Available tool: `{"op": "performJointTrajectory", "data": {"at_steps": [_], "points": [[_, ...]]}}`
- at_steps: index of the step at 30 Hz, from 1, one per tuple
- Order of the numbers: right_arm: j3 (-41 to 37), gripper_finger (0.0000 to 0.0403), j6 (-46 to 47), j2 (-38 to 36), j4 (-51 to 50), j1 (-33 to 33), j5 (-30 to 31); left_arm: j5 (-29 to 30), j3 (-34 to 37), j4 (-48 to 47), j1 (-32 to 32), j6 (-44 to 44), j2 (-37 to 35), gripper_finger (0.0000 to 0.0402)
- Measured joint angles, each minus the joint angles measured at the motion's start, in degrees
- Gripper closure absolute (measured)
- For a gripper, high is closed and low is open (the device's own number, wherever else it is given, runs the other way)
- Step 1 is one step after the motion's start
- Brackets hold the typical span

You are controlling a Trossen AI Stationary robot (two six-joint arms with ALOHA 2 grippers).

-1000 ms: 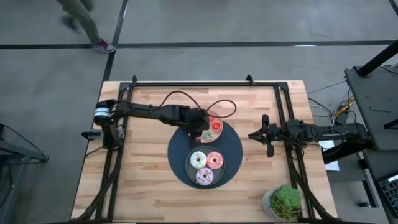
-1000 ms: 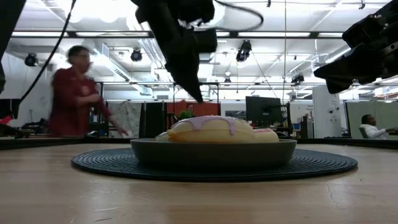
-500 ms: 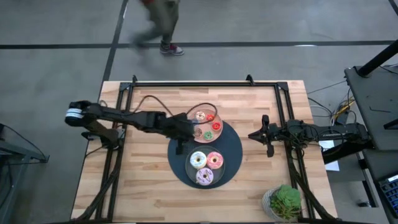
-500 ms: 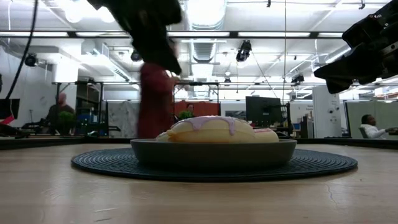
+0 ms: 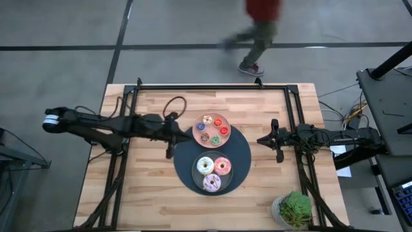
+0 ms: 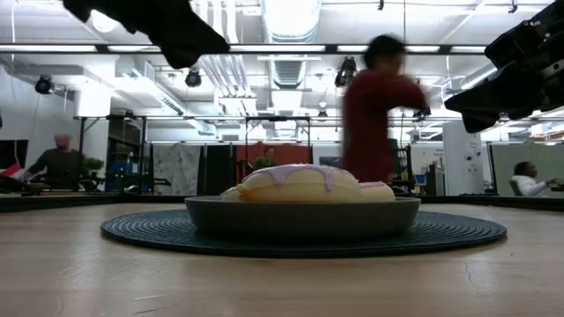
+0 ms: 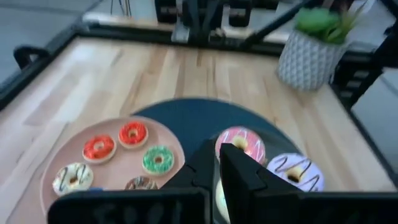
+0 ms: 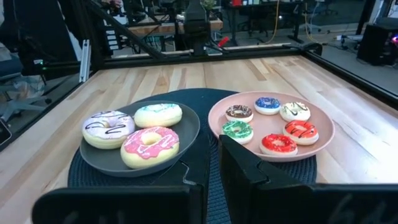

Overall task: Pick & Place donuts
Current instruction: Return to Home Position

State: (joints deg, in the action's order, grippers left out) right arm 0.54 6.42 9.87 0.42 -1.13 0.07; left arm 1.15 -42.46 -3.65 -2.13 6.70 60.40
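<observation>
My left gripper (image 7: pixel 217 152) hangs above the table (image 5: pixel 148 187), just off the left side of the pink plate (image 8: pixel 266 124). Its two fingers are brought together with nothing between them. Everything I care about lies straight ahead of it, toward the table's middle. Six small donuts (image 8: pixel 237 130) sit on the pink plate. Three large donuts (image 8: pixel 149 146) sit on the grey plate (image 8: pixel 189 127) just beside it, nearer the front edge, and both plates rest on the round dark mat (image 5: pixel 243 154). The donuts are rings lying flat with their holes up, so they have no long axis and point no particular way. My right gripper (image 8: pixel 214 146) waits off the mat's right side, fingers also together and empty, and the left is slightly nearer the pink plate. Since no donut lies loose on the wood, I judge my way home runs directly away from the plates, leftward.
</observation>
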Motion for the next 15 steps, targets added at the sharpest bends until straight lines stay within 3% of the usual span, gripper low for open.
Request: {"op": "performJointTrajectory", "data": {"at_steps": [7,15], "points": [[0.0,0.0374,0.0,0.0,0.1,0.0,0.0,0.0,5.6,5.2,0.0,2.2,-7.3,0.0402],[0.0,0.0374,0.0,0.0,0.0,0.0,0.0,-0.2,8.0,10.1,0.0,2.5,-10.6,0.0402]]}}
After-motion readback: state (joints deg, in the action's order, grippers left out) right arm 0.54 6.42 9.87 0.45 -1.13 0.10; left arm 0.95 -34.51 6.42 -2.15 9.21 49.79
